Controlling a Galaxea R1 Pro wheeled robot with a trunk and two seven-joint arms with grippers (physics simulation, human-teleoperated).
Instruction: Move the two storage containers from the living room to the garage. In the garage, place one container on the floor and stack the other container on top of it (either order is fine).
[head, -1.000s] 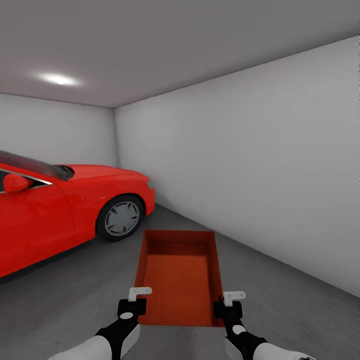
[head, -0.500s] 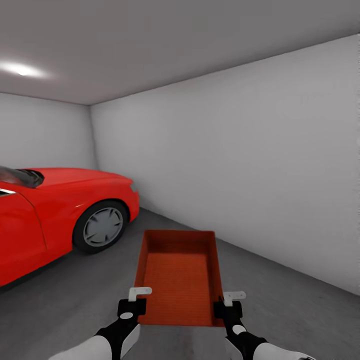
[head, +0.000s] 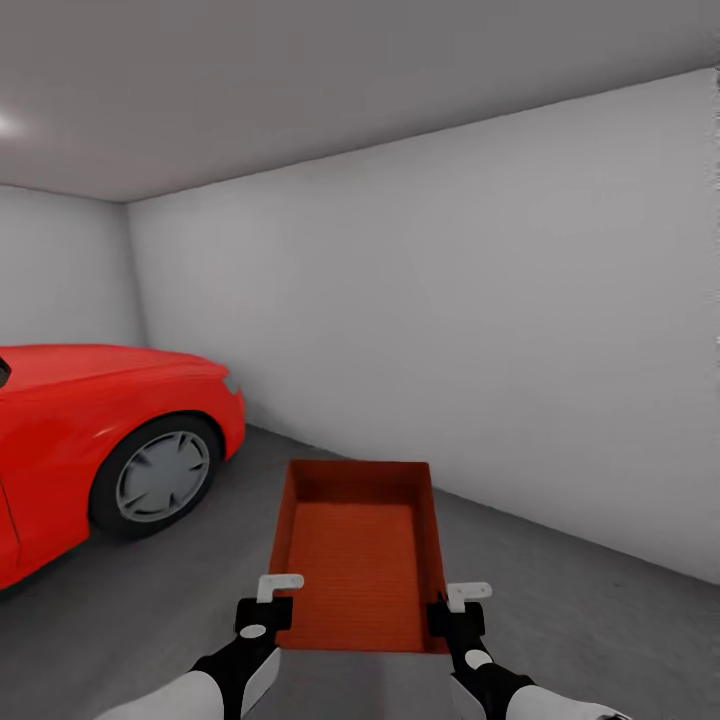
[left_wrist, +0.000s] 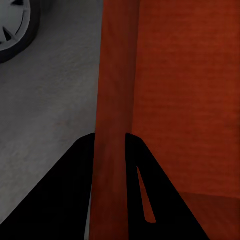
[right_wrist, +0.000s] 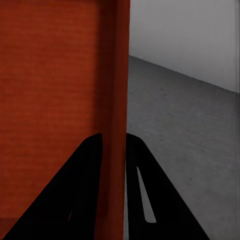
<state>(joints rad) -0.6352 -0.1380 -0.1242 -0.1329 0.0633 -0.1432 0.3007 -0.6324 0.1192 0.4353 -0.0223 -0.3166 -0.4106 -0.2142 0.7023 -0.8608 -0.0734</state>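
Container (head: 358, 560), the red-orange open box, hangs in the air in front of the robot, out over the dark grey floor (head: 150, 600) of the garage, with nothing inside it. The left claw (head: 268, 600) pinches the thin left wall near the front corner, and the right claw (head: 455, 605) pinches the right wall the same way. Each claw has one finger inside the box and one outside, squeezed on the wall. The box looks stiff and light, but its walls are thin and smooth, so it might slip or tip. Holding both sides should keep it level. A red car (head: 100, 440) sits to the left, and a plain grey wall (head: 500, 330) is on the right.
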